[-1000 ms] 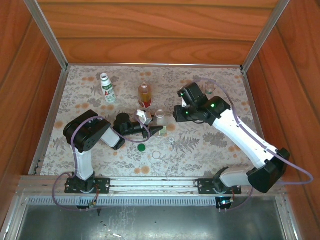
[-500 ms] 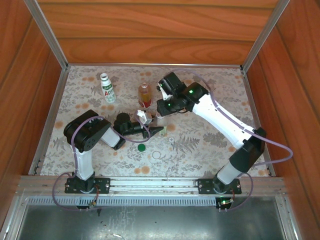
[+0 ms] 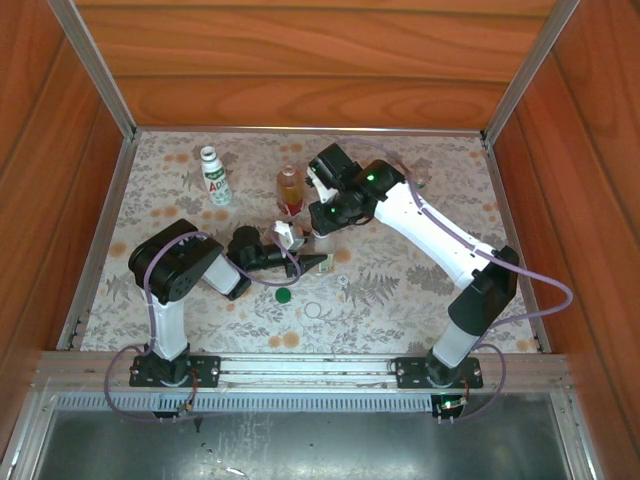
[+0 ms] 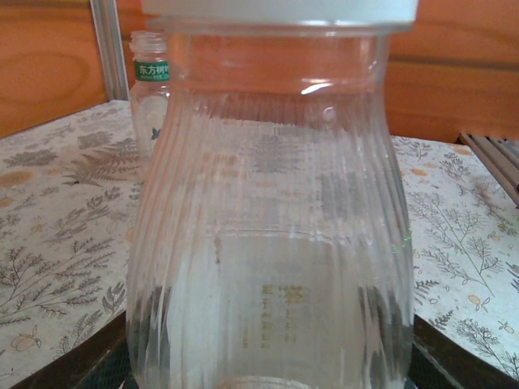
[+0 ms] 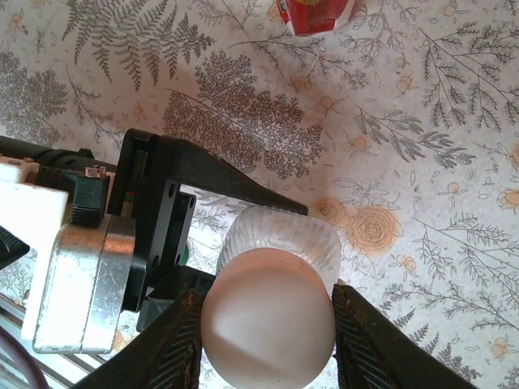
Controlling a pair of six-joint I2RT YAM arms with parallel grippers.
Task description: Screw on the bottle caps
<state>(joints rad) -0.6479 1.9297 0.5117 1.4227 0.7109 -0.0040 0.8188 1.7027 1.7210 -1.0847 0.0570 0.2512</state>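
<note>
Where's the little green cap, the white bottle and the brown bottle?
green cap point(image 3: 284, 295): top camera, middle of its flat top.
white bottle point(image 3: 215, 183): top camera, on its label.
brown bottle point(image 3: 290, 186): top camera, on its body above the red label.

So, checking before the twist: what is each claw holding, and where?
Left claw grips the short clear plastic bottle low on its body; right claw pinches its white round cap by the sides.

The green band on the clear bottle point(image 4: 151, 97) reads "东方树", the rest curving away. The white bottle point(image 3: 215, 179) bears red letters "AD". Faint yellowish print on the short clear bottle point(image 4: 276, 243) is illegible.
</note>
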